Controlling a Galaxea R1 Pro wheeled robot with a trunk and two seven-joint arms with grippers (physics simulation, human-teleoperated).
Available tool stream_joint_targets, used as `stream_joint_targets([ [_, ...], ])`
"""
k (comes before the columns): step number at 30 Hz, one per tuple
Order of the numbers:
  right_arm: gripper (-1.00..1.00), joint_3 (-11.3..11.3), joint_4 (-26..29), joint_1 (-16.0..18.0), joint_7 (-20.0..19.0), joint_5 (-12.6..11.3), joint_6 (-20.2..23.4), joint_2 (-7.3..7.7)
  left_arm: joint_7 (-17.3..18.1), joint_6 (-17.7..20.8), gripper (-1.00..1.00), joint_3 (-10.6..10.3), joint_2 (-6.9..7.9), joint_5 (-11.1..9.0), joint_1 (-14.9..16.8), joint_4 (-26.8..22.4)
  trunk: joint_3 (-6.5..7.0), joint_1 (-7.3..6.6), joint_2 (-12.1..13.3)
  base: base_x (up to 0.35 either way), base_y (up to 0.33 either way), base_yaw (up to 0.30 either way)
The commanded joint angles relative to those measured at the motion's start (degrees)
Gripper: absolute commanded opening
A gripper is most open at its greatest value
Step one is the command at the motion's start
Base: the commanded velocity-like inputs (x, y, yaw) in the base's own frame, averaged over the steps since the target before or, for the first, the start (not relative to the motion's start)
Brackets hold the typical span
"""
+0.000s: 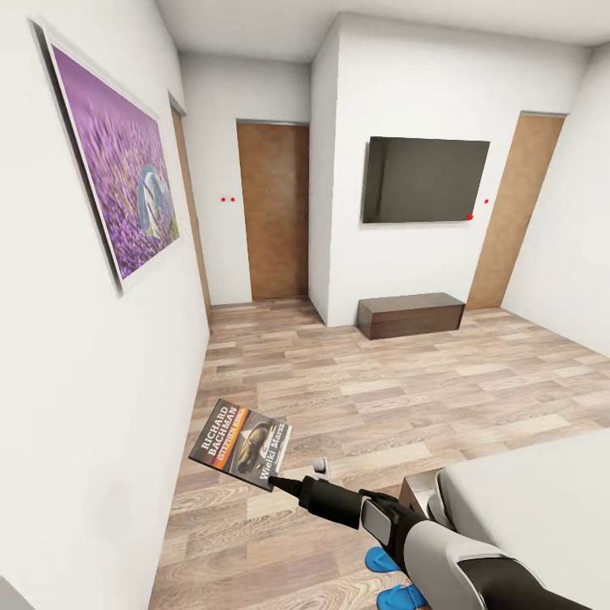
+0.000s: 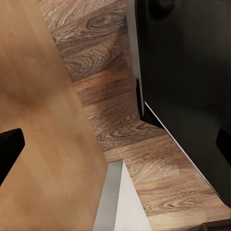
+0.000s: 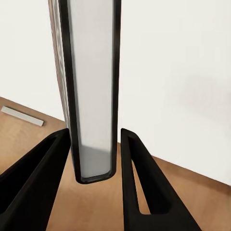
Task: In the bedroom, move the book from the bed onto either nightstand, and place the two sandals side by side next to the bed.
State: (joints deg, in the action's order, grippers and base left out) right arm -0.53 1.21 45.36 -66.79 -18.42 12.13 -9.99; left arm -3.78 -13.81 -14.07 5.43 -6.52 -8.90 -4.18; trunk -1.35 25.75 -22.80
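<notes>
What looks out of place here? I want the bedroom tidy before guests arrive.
Two blue sandals lie on the floor by the bed, partly hidden by the arm, so whether they sit side by side is unclear. The book is in the right gripper, on no nightstand yet.

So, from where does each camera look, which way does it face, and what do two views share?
Head view: high on the robot, facing down a room with a TV; its right arm holds the book.
Left wrist view: on the left arm, facing the wood floor; fingertips at the edges.
Right wrist view: along the right gripper, clamping the book.
Shared: book, floor.
</notes>
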Motion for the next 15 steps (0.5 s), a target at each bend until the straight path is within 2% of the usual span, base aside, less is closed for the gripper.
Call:
stream_joint_targets([
  [1, -1.00, -0.1, 0.0, 0.1, -0.1, -0.3, 0.6, -0.01, -0.2, -0.1, 1.00, -0.5, 0.02, -0.6, 0.0, -0.1, -0.12, 0.04, -0.1, 0.000, 0.000, 0.000],
  [15, -1.00, 0.1, 0.2, 0.0, -0.1, -0.2, 0.7, -0.01, -0.2, -0.1, 1.00, -0.5, 0.02, -0.6, 0.0, -0.1, -0.12, 0.04, -0.1, 0.000, 0.000, 0.000],
])
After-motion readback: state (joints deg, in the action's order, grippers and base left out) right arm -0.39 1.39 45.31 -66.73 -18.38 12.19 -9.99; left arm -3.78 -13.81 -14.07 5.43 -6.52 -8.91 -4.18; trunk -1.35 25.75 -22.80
